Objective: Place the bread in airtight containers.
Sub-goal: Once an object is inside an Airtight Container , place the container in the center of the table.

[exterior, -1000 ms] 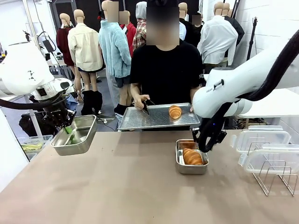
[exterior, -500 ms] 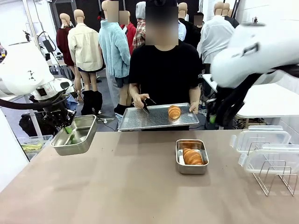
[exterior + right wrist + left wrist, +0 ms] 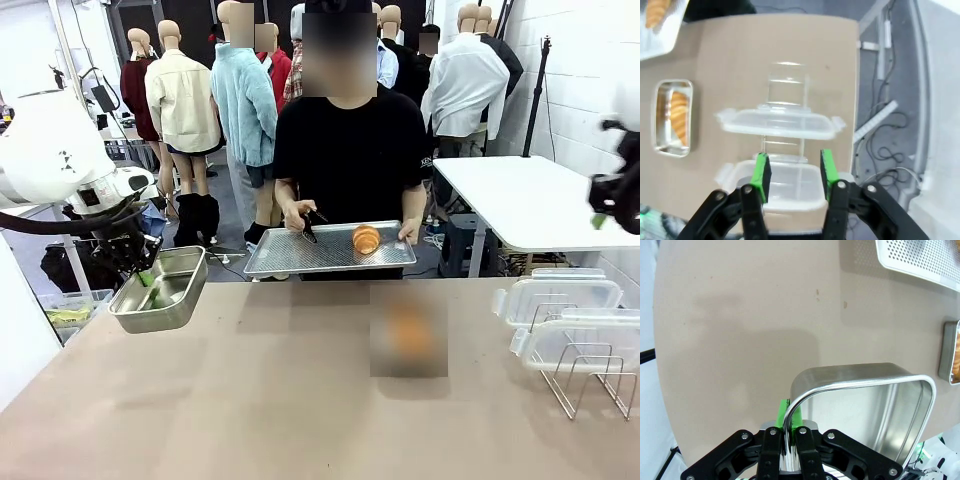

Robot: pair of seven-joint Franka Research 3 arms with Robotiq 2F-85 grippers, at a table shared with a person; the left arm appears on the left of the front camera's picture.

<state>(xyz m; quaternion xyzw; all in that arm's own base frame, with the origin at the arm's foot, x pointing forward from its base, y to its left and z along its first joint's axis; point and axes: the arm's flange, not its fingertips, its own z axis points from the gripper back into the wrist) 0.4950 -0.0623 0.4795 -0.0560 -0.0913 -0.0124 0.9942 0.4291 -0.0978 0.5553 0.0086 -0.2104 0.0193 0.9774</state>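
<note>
My left gripper (image 3: pixel 148 279) is shut on the rim of an empty steel container (image 3: pixel 163 291), held just off the table's left edge. In the left wrist view, the gripper (image 3: pixel 789 415) pinches the curved rim of that container (image 3: pixel 865 410). A second container (image 3: pixel 408 340) with bread (image 3: pixel 679 116) in it stands at the table's middle right; it looks smeared in the front view. My right gripper (image 3: pixel 603 215) is high at the far right. Seen from the right wrist, that gripper (image 3: pixel 792 160) is open and empty above clear lids (image 3: pixel 780 122). Another bread (image 3: pixel 366 239) lies on the person's tray (image 3: pixel 300 255).
The person stands at the far edge holding the flat perforated tray with one hand and black tongs (image 3: pixel 311 226) in the other. Two clear lids (image 3: pixel 560 298) and a wire rack (image 3: pixel 585 378) sit at the table's right. A white side table (image 3: pixel 520 200) stands beyond.
My right arm has lifted away from the container with bread and swung up to the far right. The person's tray has shifted slightly left. My left arm has not moved.
</note>
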